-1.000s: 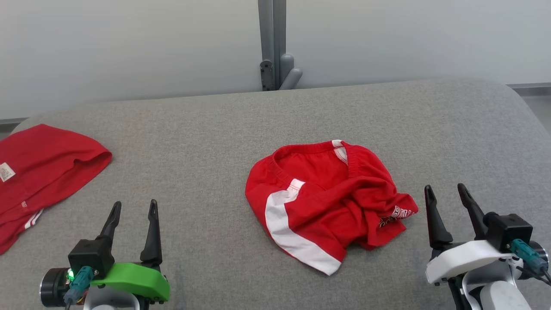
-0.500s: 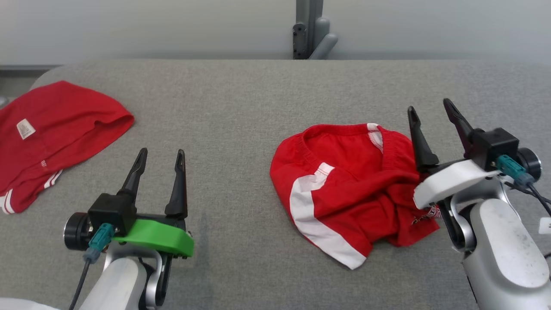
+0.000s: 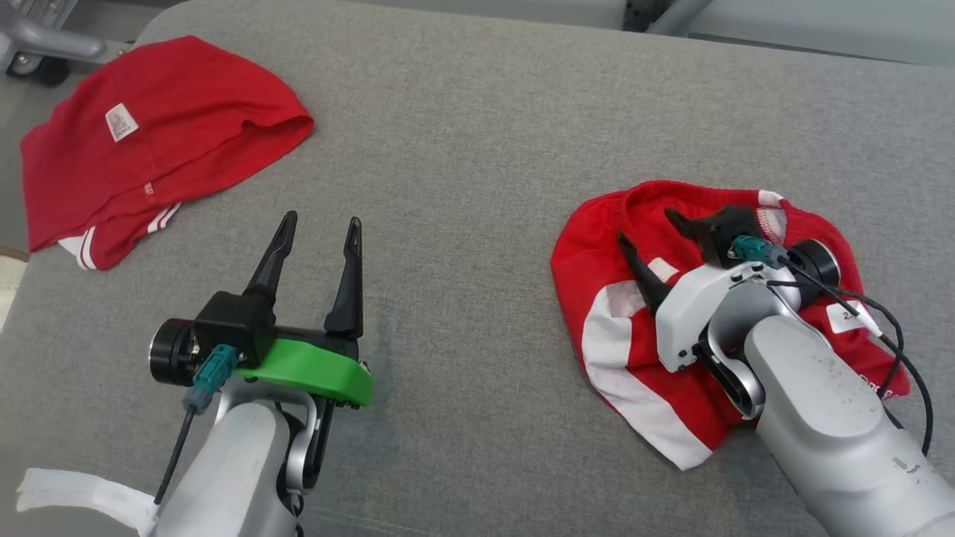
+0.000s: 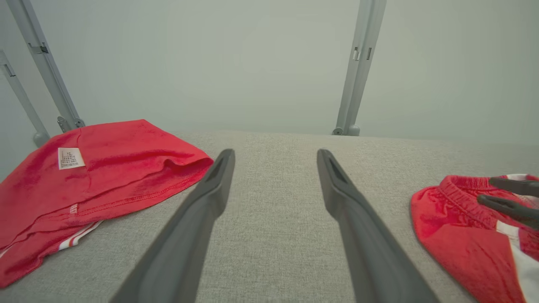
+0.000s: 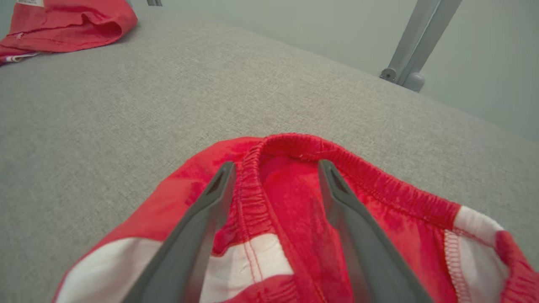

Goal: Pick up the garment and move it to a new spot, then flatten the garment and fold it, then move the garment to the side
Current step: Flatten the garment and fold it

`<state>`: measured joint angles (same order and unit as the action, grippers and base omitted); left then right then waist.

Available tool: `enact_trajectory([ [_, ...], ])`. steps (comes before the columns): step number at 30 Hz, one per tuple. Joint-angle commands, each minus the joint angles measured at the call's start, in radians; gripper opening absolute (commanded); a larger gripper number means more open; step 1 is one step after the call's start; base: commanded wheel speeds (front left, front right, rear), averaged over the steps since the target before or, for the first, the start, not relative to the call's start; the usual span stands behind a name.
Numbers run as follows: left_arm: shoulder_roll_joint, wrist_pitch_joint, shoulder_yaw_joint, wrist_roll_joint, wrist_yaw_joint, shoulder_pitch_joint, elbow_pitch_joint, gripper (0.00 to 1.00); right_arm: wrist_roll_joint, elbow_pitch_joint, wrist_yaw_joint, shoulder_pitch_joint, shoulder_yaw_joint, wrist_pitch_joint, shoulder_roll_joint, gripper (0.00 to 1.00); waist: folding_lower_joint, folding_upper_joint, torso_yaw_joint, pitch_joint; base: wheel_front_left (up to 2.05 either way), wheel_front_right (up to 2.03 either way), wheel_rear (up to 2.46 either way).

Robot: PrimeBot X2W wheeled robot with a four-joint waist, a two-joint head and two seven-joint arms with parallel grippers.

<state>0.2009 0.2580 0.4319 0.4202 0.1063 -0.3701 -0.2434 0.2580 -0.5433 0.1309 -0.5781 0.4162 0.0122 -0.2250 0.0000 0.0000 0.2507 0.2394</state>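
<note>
Crumpled red fabric garment with a broad white stripe (image 3: pixel 634 365): bunched on the right part of the grey woven table covering (image 3: pixel 462 186), well clear of the edges. Gathered elastic waistband (image 5: pixel 337 160) toward the far side, opening gaping upward, white stripe curving down the near-left side to the hem. Cloth rumpled and folded over itself under the right forearm.

Right gripper (image 3: pixel 645 227), two long dark fingers on a white housing: low over the waistband end of the garment, angled toward the far left. Fingers spread wide, nothing clamped between them. Seen from the right wrist view, straddling the waistband: one finger (image 5: pixel 206 210) over the outer cloth just outside the elastic, the other over the red lining inside the opening, the gathered elastic running between the two. Tips very near the cloth; actual contact impossible to confirm. Teal connector (image 3: pixel 748 247) and black cable trailing back along the wrist, small white tag (image 3: pixel 847 317) on the cable.

Left gripper (image 3: pixel 321 220), dark fingers on a green housing: over bare grey covering left of centre, well apart from the crumpled garment. Fingers parted wide, empty, pointing toward the far side.

Second red garment with thin white stripes at its hem (image 3: pixel 164 127): spread fairly flat at the far left corner, small white label (image 3: pixel 121 121) facing up. Grey metal post (image 4: pixel 358 67) upright behind the far edge, against a pale wall.
</note>
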Motion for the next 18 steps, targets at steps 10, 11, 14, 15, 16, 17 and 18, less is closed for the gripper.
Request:
enact_trajectory([
  [10,-0.048,0.008,-0.05,-0.055,-0.036,-0.009,-0.006,1.0,0.118,-0.126,0.0,-0.089,0.139,0.006,-0.032,0.0,0.0,0.0,0.05,0.068,0.0,0.0,0.0],
  [11,-0.049,0.008,-0.055,-0.06,-0.038,-0.009,-0.008,1.0,0.126,-0.128,0.0,-0.095,0.144,0.011,-0.036,0.0,0.0,0.0,0.046,0.069,0.0,0.0,0.0],
  [14,-0.054,0.008,-0.07,-0.075,-0.045,-0.007,-0.011,1.0,0.141,-0.114,0.0,-0.11,0.151,0.031,-0.044,0.0,0.0,0.0,0.029,0.069,0.0,0.0,0.0],
  [15,-0.055,0.008,-0.075,-0.079,-0.046,-0.004,-0.01,1.0,0.143,-0.106,0.0,-0.112,0.152,0.035,-0.048,0.0,0.0,0.0,0.021,0.068,0.0,0.0,0.0],
  [16,-0.054,0.008,-0.082,-0.081,-0.047,-0.001,-0.011,1.0,0.146,-0.095,0.0,-0.115,0.152,0.037,-0.052,0.0,0.0,0.0,0.011,0.067,0.0,0.0,0.0],
  [17,-0.053,0.008,-0.089,-0.086,-0.049,0.002,-0.011,1.0,0.149,-0.08,0.0,-0.118,0.148,0.036,-0.058,0.0,0.0,0.0,0.0,0.066,0.0,0.0,0.0],
  [18,-0.051,0.008,-0.094,-0.088,-0.052,0.006,-0.012,1.0,0.153,-0.063,0.0,-0.119,0.144,0.031,-0.065,0.0,0.0,0.0,-0.012,0.065,0.0,0.0,0.0],
])
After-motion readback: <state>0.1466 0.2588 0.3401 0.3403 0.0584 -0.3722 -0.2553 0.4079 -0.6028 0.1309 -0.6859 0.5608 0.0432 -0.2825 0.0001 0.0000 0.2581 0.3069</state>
